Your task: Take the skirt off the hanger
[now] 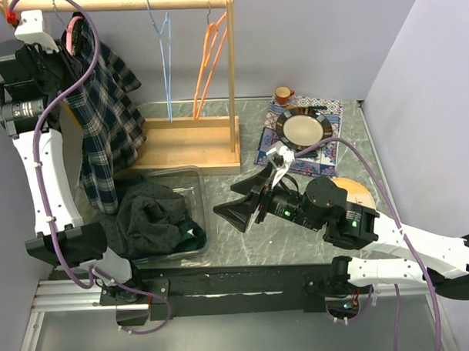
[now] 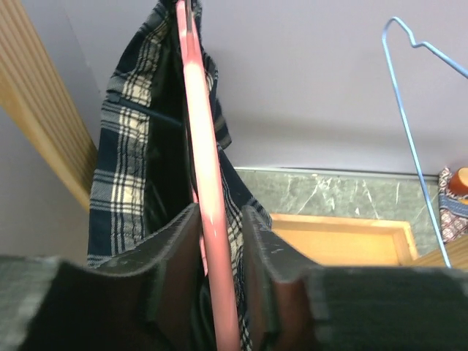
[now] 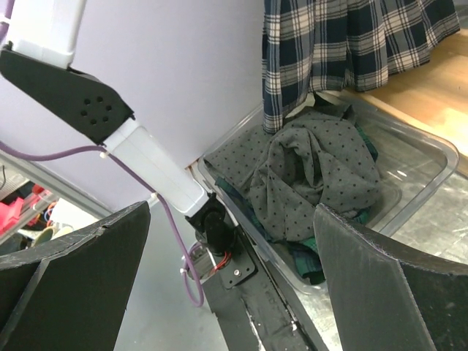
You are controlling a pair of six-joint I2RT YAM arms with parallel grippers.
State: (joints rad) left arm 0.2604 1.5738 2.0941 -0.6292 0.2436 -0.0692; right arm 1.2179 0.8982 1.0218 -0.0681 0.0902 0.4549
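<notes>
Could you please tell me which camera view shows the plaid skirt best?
The top external view: the plaid skirt hangs there almost whole, from top to hem. The left wrist view shows only its upper part beside the pink hanger; the right wrist view shows only its hem.

Hangs loose, navy-and-white plaid fabric skirt, from thin pink plastic hanger at wooden rail's left end.
</notes>
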